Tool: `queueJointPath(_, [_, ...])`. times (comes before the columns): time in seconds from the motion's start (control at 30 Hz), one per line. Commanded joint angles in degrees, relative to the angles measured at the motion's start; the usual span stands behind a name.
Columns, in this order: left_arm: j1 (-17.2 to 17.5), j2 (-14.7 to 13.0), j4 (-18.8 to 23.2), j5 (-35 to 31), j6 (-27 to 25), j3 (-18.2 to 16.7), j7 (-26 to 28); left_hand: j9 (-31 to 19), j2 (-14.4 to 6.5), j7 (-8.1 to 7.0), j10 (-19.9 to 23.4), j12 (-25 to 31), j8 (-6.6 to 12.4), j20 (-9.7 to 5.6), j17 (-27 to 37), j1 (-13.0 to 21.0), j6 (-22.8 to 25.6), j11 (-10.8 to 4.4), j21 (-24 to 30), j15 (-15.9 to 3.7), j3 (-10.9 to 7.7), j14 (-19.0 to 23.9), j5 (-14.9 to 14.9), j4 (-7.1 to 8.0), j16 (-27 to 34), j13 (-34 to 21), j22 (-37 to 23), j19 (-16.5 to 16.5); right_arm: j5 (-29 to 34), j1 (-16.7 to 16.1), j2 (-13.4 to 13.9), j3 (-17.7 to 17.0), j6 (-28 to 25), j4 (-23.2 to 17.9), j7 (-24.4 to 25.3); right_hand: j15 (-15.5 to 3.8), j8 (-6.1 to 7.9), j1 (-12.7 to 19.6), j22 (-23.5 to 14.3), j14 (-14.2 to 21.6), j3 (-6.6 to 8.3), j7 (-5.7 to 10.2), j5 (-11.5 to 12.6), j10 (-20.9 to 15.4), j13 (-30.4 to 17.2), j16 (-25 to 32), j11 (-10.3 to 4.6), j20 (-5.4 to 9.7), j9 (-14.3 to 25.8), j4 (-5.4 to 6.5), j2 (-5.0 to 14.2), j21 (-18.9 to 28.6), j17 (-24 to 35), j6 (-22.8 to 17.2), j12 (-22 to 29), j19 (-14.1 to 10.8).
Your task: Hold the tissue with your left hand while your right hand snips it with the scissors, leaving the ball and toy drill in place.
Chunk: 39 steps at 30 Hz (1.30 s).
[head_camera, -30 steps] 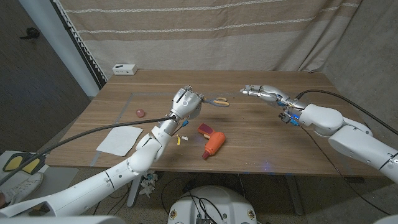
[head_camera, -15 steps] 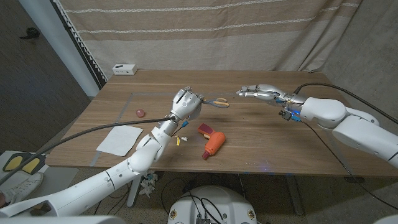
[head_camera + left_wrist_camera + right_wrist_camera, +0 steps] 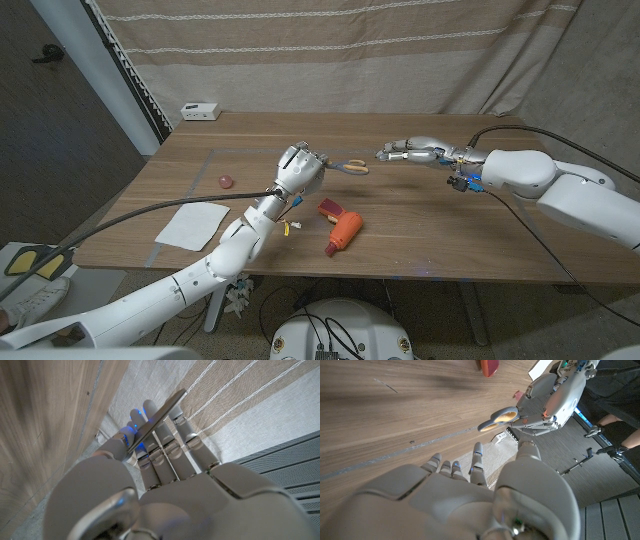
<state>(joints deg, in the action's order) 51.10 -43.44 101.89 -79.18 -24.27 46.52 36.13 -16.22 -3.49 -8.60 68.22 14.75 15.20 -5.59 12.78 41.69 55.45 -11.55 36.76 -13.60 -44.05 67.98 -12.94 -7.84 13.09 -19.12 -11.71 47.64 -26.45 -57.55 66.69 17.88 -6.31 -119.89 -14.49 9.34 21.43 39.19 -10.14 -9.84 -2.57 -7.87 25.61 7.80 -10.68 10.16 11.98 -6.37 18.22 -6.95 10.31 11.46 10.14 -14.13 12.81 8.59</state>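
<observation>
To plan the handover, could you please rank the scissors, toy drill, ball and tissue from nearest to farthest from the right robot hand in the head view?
1. Scissors, held by the left robot hand, just off the right robot hand.
2. Toy drill, table centre.
3. Ball, left side.
4. Tissue, front left.

Even, soft indoor light; sharp from above, blurred up close at the wrists.

In the head view the wooden table (image 3: 420,215) is lit evenly and fairly brightly from overhead, with only faint, soft shadows under the toy drill (image 3: 342,229) and the arms; the far left edge falls into dim shade, and straight lines bow slightly toward the corners. In the left wrist view the left hand (image 3: 165,495) is large and soft-focused, its blue lights glowing, a pale glint along the scissors (image 3: 156,419). In the right wrist view the right hand (image 3: 470,500) is blurred and the wood smears near the table's far edge.
</observation>
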Motion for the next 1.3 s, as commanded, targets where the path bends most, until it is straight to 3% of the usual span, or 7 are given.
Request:
queueJointPath(0.03, [-0.13, -0.06, -0.73, 0.61, -0.16, 0.75, 0.79, 0.0, -0.28, -0.21, 0.41, -0.01, -0.23, -4.76, -0.02, 0.24, -0.03, -0.2, 0.5, 0.06, -0.25, -0.2, -0.04, 0.03, -0.38, -0.19, -0.17, 0.59, 0.53, 0.48, 1.19, 0.1, -3.56, -2.52, 1.27, 0.25, 0.34, 0.72, -0.1, -6.97, 0.49, -2.78, -0.2, -0.37, -0.18, 0.33, 0.4, -0.17, 0.29, -0.11, -0.09, 0.12, 0.09, -0.71, -0.06, 0.32])
queueJointPath(0.77, [0.37, -0.92, 0.13, 0.66, -0.5, 0.52, 1.8, 0.57, -0.25, -0.54, 0.4, -0.2, -0.58, -4.83, -0.01, 0.08, 0.03, -0.23, 0.75, 0.03, -0.39, -0.19, -0.07, 0.11, -0.36, -0.19, -0.1, 0.49, 3.49, 2.83, 0.83, 1.76, -5.81, -4.46, 1.7, -0.22, 1.2, 2.84, -0.04, -6.08, 2.32, -1.97, -0.8, -1.48, -0.18, 0.45, 0.36, 0.19, 1.63, -0.69, -0.31, 0.16, 0.04, -1.43, 0.27, -0.5])
queueJointPath(0.97, [0.54, -0.9, 0.16, 0.69, -0.57, 0.44, 2.05, 0.77, -0.23, -0.56, 0.48, -0.18, -0.74, -4.85, 0.0, 0.09, -0.04, -0.24, 0.8, 0.02, -0.44, -0.16, -0.08, 0.08, -0.33, -0.27, -0.08, 0.41, 3.82, 2.88, 0.82, 1.69, -6.18, -4.92, 2.11, -0.28, 1.23, 4.4, -0.05, -6.27, 3.34, -1.41, -0.64, -1.11, -0.2, 0.3, 0.32, 0.42, 2.15, -1.23, -0.19, -0.02, 0.04, -0.89, 0.09, -0.31])
queueJointPath(1.07, [0.6, -0.83, 0.22, 0.58, -0.71, 0.45, 1.9, 0.87, -0.22, -0.54, 0.5, -0.17, -0.87, -4.86, 0.02, 0.07, -0.2, -0.25, 0.83, 0.03, -0.45, -0.09, -0.08, 0.09, -0.29, -0.31, -0.06, 0.36, 3.82, 2.89, 0.84, 1.59, -6.12, -5.02, 2.07, -0.38, 1.72, 6.13, -0.07, -5.88, 4.56, -1.29, -0.55, -1.44, -0.2, 0.37, 0.23, 0.51, 2.93, -1.54, -0.27, 0.07, 0.03, -1.3, 0.18, -0.76])
queueJointPath(1.3, [0.68, -0.61, 0.18, 0.39, -0.97, 0.49, 2.12, 1.04, -0.23, -0.49, 0.57, -0.14, -0.94, -4.86, 0.07, 0.06, -0.1, -0.25, 0.9, 0.02, -0.46, 0.1, -0.06, 0.09, -0.2, -0.39, -0.05, 0.32, 4.38, 3.05, 1.05, 1.57, -5.94, -5.38, 1.91, -0.51, 1.73, 6.73, -0.07, -5.98, 5.06, -1.03, -0.51, -1.26, -0.21, 0.31, 0.31, 0.69, 3.29, -1.5, -0.2, -0.05, 0.04, -1.01, 0.1, -0.55])
